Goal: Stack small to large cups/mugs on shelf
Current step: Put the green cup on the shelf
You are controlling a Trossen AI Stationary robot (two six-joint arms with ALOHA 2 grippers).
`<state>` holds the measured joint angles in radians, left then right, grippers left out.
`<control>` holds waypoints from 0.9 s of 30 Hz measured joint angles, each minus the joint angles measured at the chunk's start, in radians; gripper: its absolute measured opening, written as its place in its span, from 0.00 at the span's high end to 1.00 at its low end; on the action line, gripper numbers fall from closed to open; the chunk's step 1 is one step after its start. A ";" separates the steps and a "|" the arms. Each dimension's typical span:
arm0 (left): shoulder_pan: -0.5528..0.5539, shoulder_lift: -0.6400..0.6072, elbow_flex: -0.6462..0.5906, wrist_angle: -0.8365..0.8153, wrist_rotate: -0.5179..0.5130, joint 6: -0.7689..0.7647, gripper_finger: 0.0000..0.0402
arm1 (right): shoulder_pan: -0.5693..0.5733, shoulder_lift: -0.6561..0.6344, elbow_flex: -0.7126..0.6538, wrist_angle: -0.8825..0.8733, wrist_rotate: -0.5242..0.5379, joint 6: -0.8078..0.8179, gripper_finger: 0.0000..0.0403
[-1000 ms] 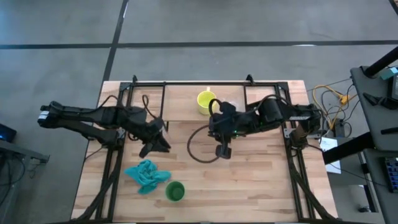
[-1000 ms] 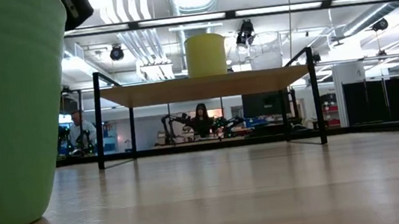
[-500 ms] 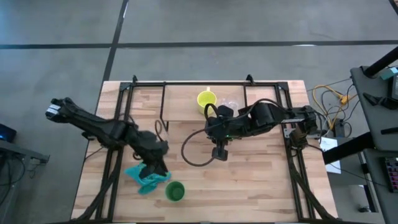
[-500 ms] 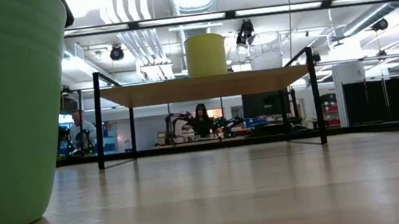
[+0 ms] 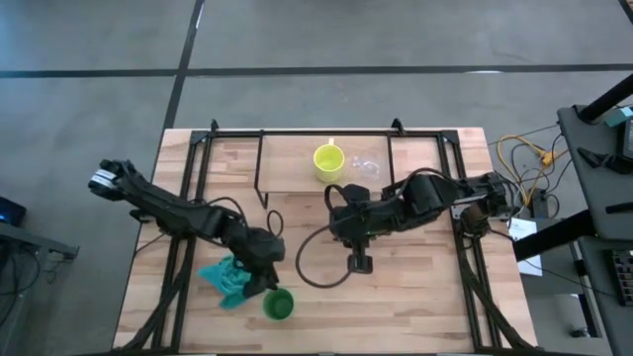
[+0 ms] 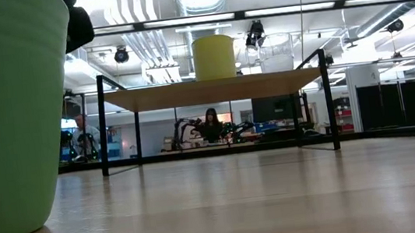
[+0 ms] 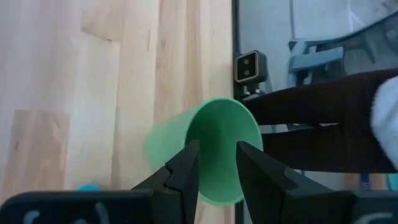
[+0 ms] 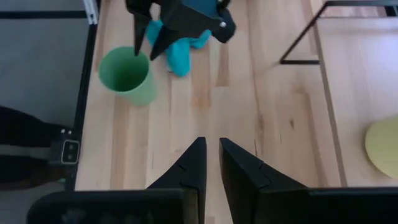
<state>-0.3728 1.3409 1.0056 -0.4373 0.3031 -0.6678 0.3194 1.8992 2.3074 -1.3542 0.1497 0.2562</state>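
Note:
The green cup (image 5: 279, 304) stands upright on the tabletop near the near edge, and fills the left of the low view (image 6: 11, 115). My left gripper (image 7: 216, 155) is open just above the cup's rim (image 7: 249, 124), on the side toward the teal cloth (image 5: 227, 279). The yellow mug (image 5: 328, 158) and the clear glass cup (image 5: 366, 166) stand side by side on the shelf (image 6: 212, 91). My right gripper (image 5: 359, 263) hovers over the middle of the table, narrowly open and holding nothing. My left gripper comes at the green cup's rim (image 8: 138, 55) from above, slanting down from the table's left. Its fingers (image 7: 186, 168) stand over the rim and the opening. Whether they touch the cup cannot be told.
The teal cloth lies crumpled just left of the green cup, under my left arm. A black cable (image 5: 312, 259) of my right arm loops above the table beside my right gripper. Black frame rails (image 5: 188, 247) run along both sides of the table. Bare wood (image 5: 415, 297) lies right of the green cup.
My left gripper has swung from the table's middle toward the near edge and come down over the teal cloth to the green cup's rim. My right gripper has moved a little toward the near edge. The cups have not moved.

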 joint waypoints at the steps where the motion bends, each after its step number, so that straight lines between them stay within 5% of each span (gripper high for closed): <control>1: -0.002 0.006 0.003 0.001 -0.010 -0.001 0.77 | 0.005 0.000 0.000 0.001 0.000 -0.012 0.90; 27: -0.061 0.058 0.015 -0.087 -0.140 -0.116 0.77 | 0.053 0.000 -0.012 0.237 0.034 -0.161 0.90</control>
<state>-0.4336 1.3985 1.0210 -0.5243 0.1635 -0.7837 0.3727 1.8992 2.2958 -1.1169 0.1840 0.0955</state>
